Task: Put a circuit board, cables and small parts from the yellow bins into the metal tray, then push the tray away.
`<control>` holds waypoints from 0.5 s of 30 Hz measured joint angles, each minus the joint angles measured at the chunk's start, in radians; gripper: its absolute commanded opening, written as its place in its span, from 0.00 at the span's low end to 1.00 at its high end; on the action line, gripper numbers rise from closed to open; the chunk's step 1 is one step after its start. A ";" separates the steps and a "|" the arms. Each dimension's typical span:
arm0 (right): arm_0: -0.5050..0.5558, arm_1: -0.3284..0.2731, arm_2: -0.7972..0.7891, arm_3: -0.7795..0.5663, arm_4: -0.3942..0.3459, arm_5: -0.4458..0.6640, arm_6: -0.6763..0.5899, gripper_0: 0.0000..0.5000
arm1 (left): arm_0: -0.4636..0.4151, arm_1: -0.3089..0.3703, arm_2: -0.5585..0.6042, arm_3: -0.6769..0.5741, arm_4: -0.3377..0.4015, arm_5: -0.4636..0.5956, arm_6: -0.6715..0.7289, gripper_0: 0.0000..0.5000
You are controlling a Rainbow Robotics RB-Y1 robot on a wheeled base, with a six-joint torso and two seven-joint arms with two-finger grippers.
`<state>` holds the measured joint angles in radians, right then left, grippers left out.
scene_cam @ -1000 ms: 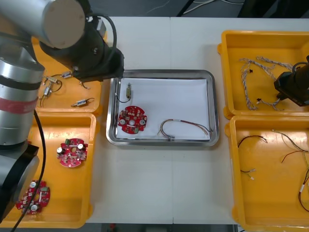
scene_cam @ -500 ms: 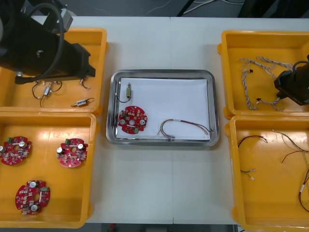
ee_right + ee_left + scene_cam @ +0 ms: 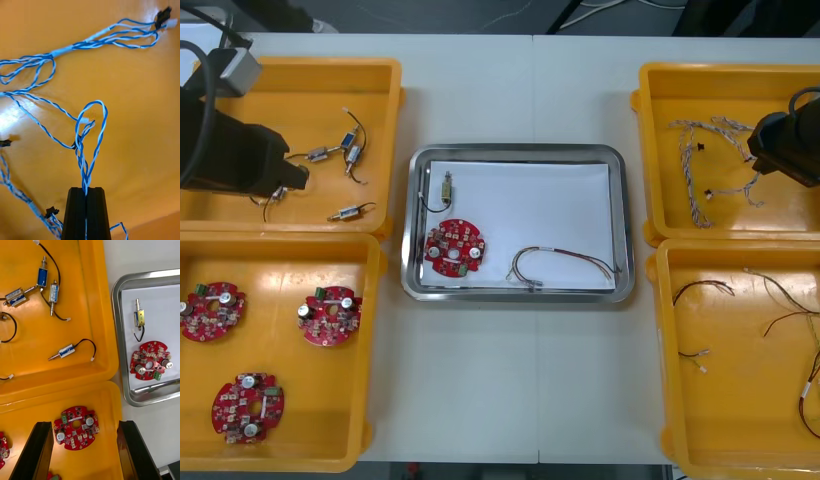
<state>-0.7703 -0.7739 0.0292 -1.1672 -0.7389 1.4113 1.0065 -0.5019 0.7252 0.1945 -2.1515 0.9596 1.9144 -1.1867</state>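
Front view: we see the left gripper (image 3: pixel 85 423) drawn further back from the metal tray (image 3: pixel 518 152). It is now over the far left yellow bin (image 3: pixel 300 100), its fingers (image 3: pixel 39 450) wide apart and holding nothing. The right gripper (image 3: pixel 86 188), over the far right yellow bin (image 3: pixel 740 90), has shifted slightly toward the far edge of the desk (image 3: pixel 510 380). Its fingers (image 3: pixel 77 213) are pinched tight on a blue and white cable (image 3: pixel 92 142). In the tray, a circuit board (image 3: pixel 453 248), a small metal part (image 3: pixel 446 187) and a thin cable (image 3: pixel 560 260) lie as before.
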 measured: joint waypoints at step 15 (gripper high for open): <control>0.002 -0.065 -0.081 -0.138 0.021 0.147 0.302 0.00 | 0.179 0.064 0.098 -0.037 0.077 0.000 -0.096 1.00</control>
<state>-0.7679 -0.8388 -0.0519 -1.3048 -0.7184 1.5584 1.3087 -0.3230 0.7893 0.2922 -2.1888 1.0371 1.9144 -1.2823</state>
